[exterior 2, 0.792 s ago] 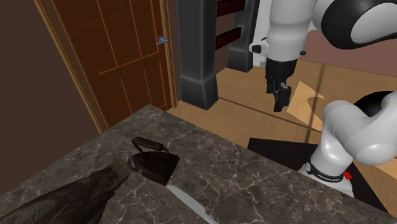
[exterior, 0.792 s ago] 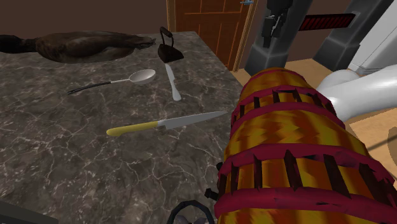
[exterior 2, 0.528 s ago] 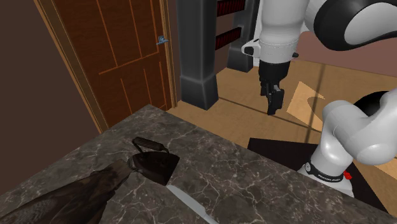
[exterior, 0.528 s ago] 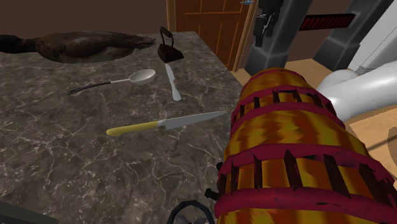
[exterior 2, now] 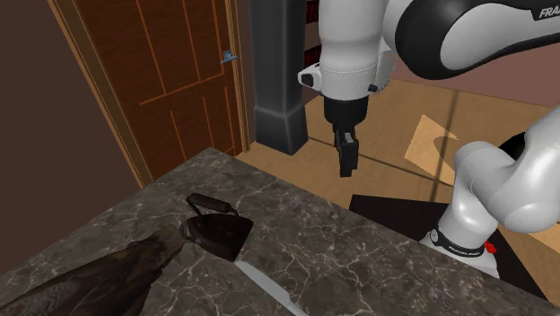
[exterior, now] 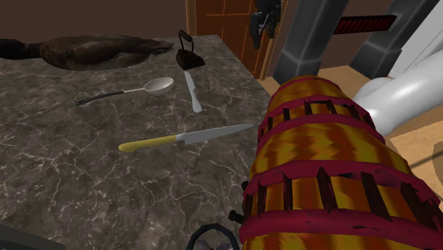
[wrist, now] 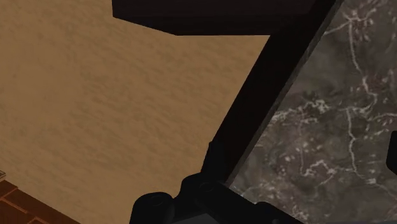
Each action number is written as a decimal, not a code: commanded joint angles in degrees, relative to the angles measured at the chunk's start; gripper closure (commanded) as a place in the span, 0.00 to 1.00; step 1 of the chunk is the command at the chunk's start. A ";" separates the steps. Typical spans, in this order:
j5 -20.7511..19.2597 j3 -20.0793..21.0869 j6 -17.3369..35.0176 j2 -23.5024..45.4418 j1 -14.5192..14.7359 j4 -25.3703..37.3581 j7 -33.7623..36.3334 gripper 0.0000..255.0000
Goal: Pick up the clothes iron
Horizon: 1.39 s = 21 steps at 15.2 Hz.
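The white arm had swung toward the second exterior view's left since the earlier frames, carrying the black end effector [exterior 2: 346,167] from over the floor to a spot above the edge of the dark, white-veined marble bench [exterior 2: 368,260]. It pointed straight down with its fingers apart and nothing between them; in the wrist view one showed as a dark tip [wrist: 215,156], hard to separate from the bench's black rim. The small dark clothes iron with a looped handle [exterior 2: 218,232] sat on its base near the bench corner closest to the brown panelled wooden door [exterior 2: 170,72], well apart from the end effector. Just beside it lay a long dark brown mottled shape [exterior: 92,50], too murky to identify and cut off at the shoulder view's left. A silver blade [exterior: 193,92] lay with one end near the iron [exterior: 189,55]. The orange, red-banded stand [exterior: 319,170] hid the bench's near corner.
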 commanded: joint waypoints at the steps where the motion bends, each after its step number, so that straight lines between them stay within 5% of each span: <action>1: 0.43 1.09 0.85 4.40 0.25 3.76 1.56 0.00; 10: -0.12 5.06 1.02 23.24 1.81 23.28 8.08 0.00; 18: -3.13 7.05 -3.73 41.51 5.15 46.87 13.09 0.00; 21: -2.99 6.95 -1.18 40.98 5.00 43.80 13.08 0.00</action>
